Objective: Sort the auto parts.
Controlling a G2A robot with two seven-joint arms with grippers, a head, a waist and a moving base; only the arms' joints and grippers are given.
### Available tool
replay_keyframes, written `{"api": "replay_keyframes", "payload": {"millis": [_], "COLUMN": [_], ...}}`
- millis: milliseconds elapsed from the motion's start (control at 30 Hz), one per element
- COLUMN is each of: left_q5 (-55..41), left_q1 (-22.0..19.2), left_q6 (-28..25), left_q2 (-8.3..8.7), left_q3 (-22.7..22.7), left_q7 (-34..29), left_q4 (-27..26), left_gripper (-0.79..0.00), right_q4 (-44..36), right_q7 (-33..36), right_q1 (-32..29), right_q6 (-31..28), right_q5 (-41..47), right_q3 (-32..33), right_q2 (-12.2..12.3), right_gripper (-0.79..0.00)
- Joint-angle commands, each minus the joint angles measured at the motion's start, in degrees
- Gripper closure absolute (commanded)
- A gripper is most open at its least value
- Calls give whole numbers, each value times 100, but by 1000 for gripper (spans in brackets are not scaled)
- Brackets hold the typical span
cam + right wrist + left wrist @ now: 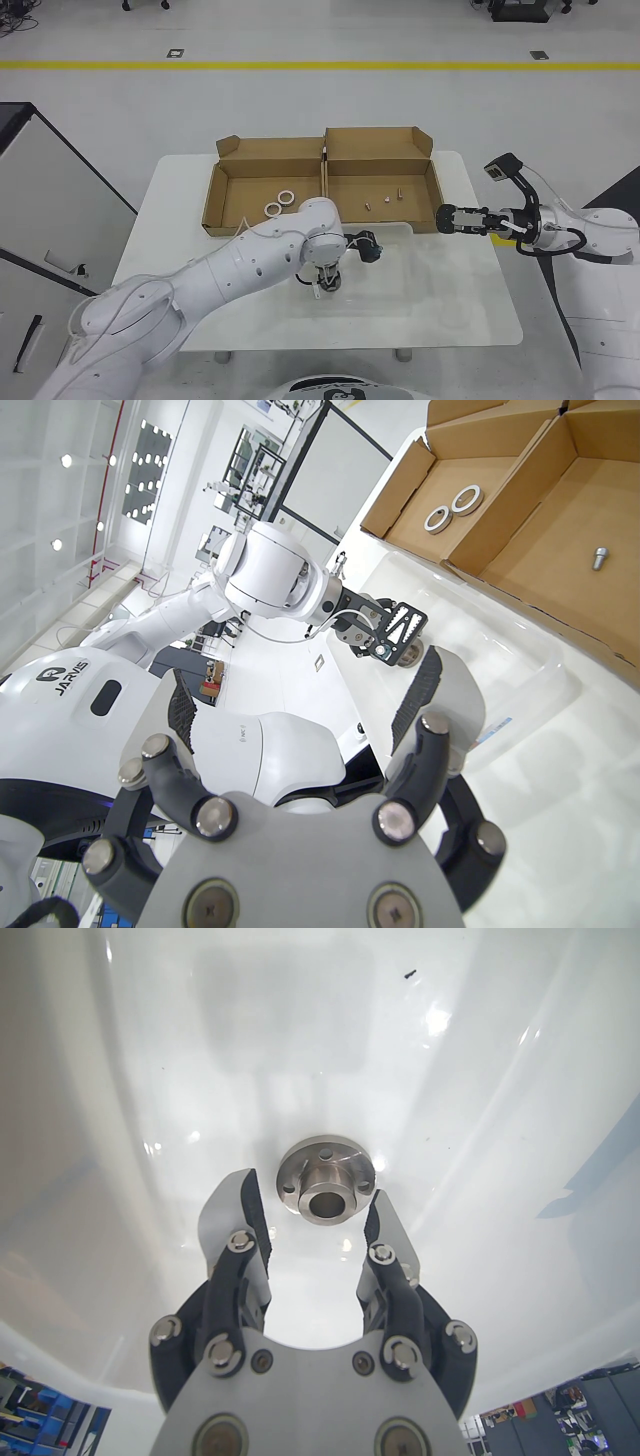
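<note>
A metal flange hub (325,1185) stands on the floor of a clear plastic tray (550,670), bore facing up. My left gripper (313,1184) is open and straddles it, one pad (255,1208) on either side with small gaps. From above, that gripper (325,280) sits at the table's middle. From the right wrist it (395,635) shows over the hub (412,655). My right gripper (300,700) is open and holds nothing. It (447,218) hovers by the right box's near right corner.
Two open cardboard boxes stand at the back of the white table (200,260). The left box (212,195) holds two white rings (279,204). The right box (380,145) holds three small bolts (383,201). A tiny dark speck (410,974) lies in the tray.
</note>
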Motion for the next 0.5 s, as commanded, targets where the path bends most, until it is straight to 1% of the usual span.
{"api": "replay_keyframes", "payload": {"millis": [0,133,200,233,267,300,333,467], "left_q5": [-11,-39,-38,-37,-36,-40,-35,-22], "left_q1": [-3,-11,-15,-18,-21,-22,-28,-30], "left_q6": [-13,-55,-67,-74,-83,-84,-87,-105], "left_q2": [-20,-53,-69,-77,-85,-93,-101,-123], "left_q3": [8,3,12,17,21,25,29,24], "left_q7": [-4,14,16,23,32,33,36,59], "left_q4": [43,133,175,196,217,241,254,294], "left_gripper": [-391,-379,-360,-326,-240,-105,0,0], "right_q4": [0,0,0,0,0,0,0,0], "right_q7": [0,0,0,0,0,0,0,0], "right_q1": [0,0,0,0,0,0,0,0], "right_q6": [0,0,0,0,0,0,0,0], "right_q5": [0,0,0,0,0,0,0,0], "right_q3": [0,0,0,0,0,0,0,0], "right_q2": [0,0,0,0,0,0,0,0], "right_gripper": [-785,-785,-785,-785,-785,-785,-785,-785]}}
